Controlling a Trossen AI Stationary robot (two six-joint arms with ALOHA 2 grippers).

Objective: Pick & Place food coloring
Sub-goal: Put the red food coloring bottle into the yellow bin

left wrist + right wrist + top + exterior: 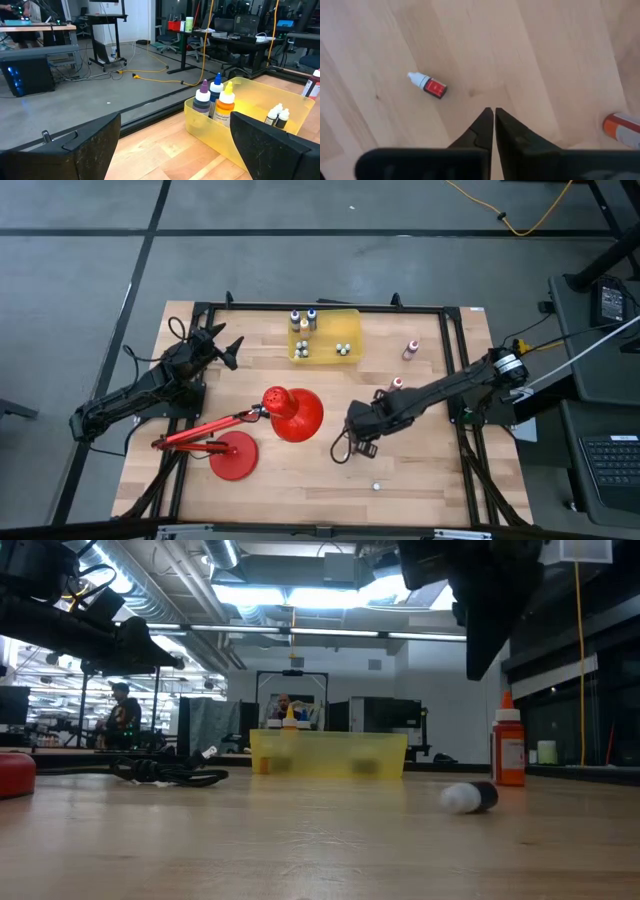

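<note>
One tiny food coloring bottle, with a white cap and a red label, lies on its side on the bare wood near the table's near edge. My right gripper hovers above the table a little to the far-left of it, pointing down with its fingers shut on nothing. Several more small bottles sit in the yellow bin, with three taller ones in its far corner. My left gripper waits open to the left of the bin.
A red desk lamp lies left of my right gripper, its base toward the near-left. Two red-bodied bottles stand right of the bin, and one shows in the right wrist view. A black cable lies at the far left.
</note>
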